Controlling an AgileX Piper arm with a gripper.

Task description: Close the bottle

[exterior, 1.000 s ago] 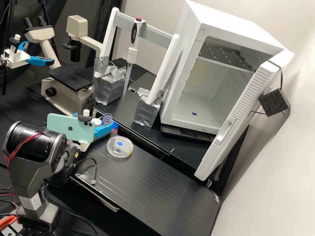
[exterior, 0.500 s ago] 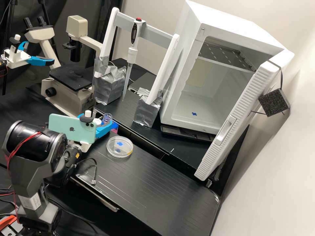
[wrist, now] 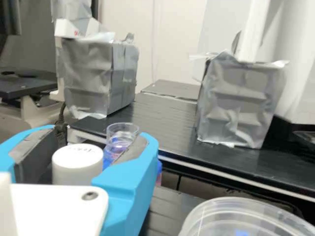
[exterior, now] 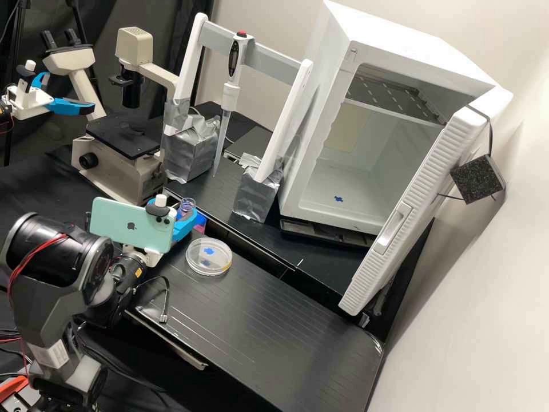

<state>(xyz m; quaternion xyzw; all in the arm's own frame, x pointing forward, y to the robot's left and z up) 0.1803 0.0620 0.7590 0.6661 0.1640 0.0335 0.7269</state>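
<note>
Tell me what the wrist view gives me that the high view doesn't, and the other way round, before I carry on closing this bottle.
From the wrist view: a round white lid with marks on its top, sitting between the closed gripper's fingers.

From the high view: a light green phone mounted at the arm's wrist, a pipette hanging in its white stand, and the cabinet's open door.

In both: the open clear bottle, the clear round dish and two silver-wrapped blocks.
</note>
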